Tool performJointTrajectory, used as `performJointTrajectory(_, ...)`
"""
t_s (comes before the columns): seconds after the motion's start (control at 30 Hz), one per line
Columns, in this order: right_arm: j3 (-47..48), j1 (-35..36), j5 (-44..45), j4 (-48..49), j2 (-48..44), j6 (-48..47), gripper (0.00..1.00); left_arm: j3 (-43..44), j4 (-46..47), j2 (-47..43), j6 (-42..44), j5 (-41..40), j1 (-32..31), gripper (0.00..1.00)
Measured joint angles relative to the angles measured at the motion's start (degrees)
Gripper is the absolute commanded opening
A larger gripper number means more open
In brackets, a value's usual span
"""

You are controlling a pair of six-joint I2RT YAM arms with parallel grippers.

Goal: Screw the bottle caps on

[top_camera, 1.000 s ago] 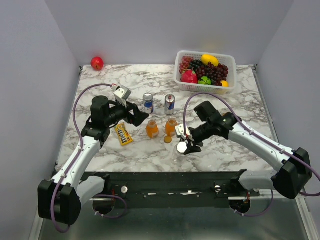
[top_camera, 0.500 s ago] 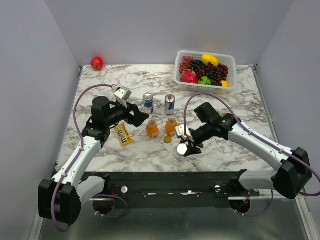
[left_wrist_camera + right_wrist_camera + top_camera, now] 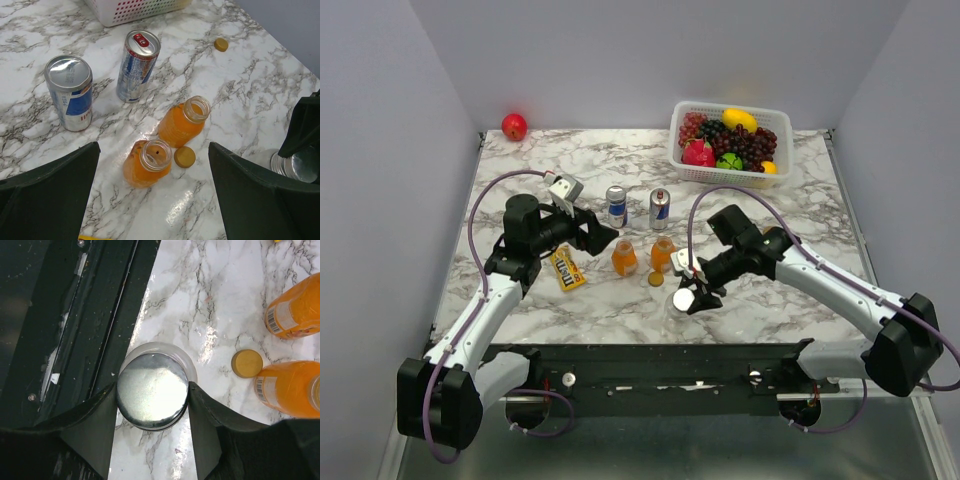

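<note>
Lidding the clear jar: right jaws pinch the silver lid above it, left jaws spread; next, seat level and twist.

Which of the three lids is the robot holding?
The big silver lid, clamped in the right gripper over the glass jar; both small gold caps lie on the table.
</note>
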Motion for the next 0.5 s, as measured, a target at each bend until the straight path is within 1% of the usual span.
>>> performJointTrajectory(0.37, -0.07, 0.00, -0.22, 1.07, 0.85, 0.24, 0.51, -0.68, 0.68, 0.00, -0.37, 0.00, 0.00, 0.99)
performJointTrajectory(0.5, -0.07, 0.00, -0.46, 1.62, 1.09, 0.48, 0.49, -0.81, 0.98, 0.00, -0.46, 0.00, 0.00, 0.99)
